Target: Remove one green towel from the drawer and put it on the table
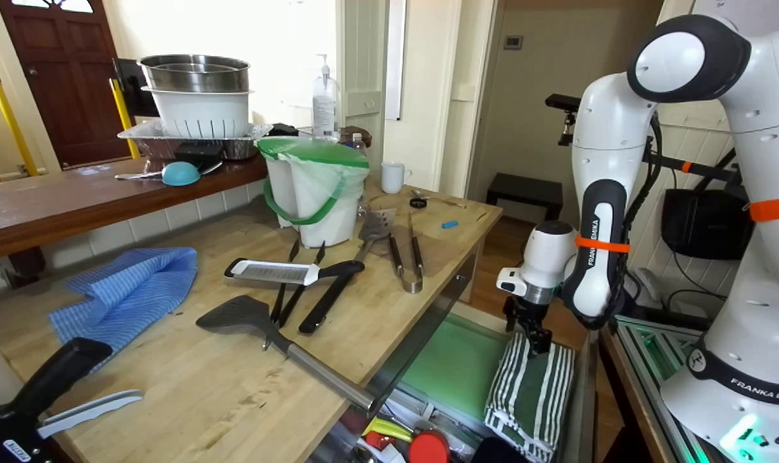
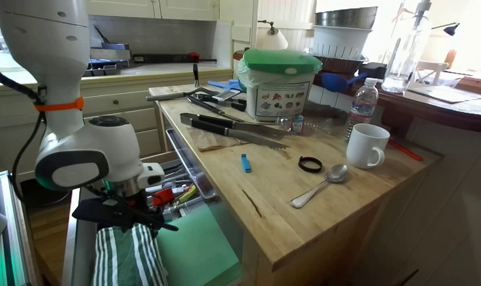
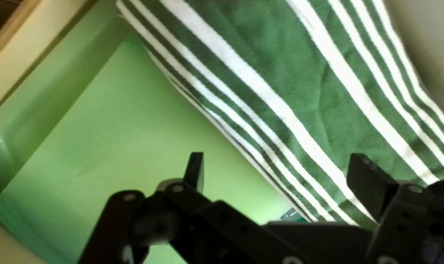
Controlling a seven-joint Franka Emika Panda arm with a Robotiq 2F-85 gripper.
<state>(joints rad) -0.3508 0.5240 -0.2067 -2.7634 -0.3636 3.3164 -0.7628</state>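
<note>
- The striped green towel (image 1: 534,392) lies folded in the drawer (image 1: 585,405), beside a flat green surface (image 3: 126,121); layers show along its left edge in the wrist view.
- My gripper (image 3: 276,168) is spread wide and holds nothing: in the wrist view its left finger shows over the green surface, its right one over the cloth.
- To take just one, I judge I should turn square to that layered edge, lower gently and pinch only the top fold.
- Then I should lift well above the table (image 1: 235,411) before swinging across, wide of the spatula (image 1: 299,357).
- I cannot tell whether the pile is one towel or several, nor whether my fingertips touch it.
- In an exterior view my dark wrist housing (image 2: 101,213) partly hides my fingers, and the lower border cuts off the towel's near end.
</note>
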